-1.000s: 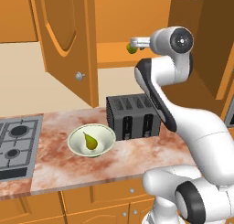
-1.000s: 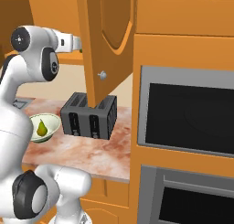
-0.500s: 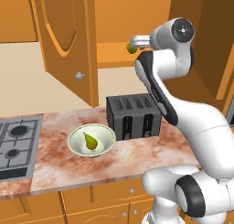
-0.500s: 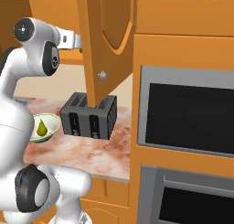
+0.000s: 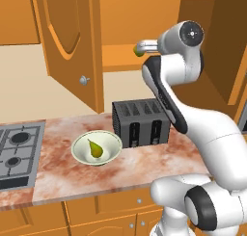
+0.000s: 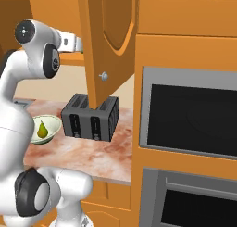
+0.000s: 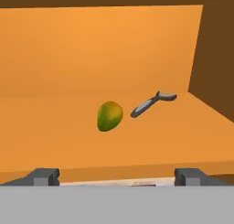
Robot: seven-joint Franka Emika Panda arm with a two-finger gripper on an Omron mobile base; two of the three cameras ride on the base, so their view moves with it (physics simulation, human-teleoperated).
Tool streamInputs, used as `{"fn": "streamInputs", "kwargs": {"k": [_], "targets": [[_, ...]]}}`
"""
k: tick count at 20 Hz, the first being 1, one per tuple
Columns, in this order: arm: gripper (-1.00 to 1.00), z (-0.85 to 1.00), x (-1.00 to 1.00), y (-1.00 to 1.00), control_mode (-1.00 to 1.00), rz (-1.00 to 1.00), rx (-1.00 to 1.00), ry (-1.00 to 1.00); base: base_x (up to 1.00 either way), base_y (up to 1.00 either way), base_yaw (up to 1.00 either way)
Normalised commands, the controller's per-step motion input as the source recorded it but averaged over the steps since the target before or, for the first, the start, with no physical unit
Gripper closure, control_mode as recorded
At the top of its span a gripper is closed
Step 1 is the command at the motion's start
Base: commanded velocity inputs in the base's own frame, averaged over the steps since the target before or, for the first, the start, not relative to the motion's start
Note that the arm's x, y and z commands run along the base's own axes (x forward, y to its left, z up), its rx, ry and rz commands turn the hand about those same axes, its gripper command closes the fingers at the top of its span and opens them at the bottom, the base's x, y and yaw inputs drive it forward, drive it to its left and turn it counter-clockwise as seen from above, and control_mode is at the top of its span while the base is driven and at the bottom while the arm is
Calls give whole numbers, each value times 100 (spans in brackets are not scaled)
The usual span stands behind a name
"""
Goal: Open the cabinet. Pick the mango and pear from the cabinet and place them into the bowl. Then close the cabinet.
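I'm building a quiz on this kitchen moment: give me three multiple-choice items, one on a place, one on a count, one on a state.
1. Where is the pear?
A. in the bowl
B. on the cabinet shelf
C. on top of the toaster

2. How many things lie on the cabinet shelf in the hand view?
A. one
B. two
C. four

3. How is the gripper?
A. shut on the mango
B. shut on nothing
C. open, holding nothing

Answers:
1. A, both base views show the green fruit lying inside the pale bowl on the counter, left of the toaster.
2. B, the mango and a grey peeler-like tool lie on the shelf.
3. C, the fingertips stand far apart in the hand view, with the mango lying free on the shelf beyond them.
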Motion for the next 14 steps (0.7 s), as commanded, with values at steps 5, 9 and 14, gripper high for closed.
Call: {"fn": "streamInputs", "kwargs": {"k": [5,9,14], "targets": [[-100,-3,32,4,-100,0,1,0,0,0,0],[-100,-3,57,15,-100,0,6,1,0,0,0],[-100,-8,61,25,-100,0,5,7,0,0,0]]}}
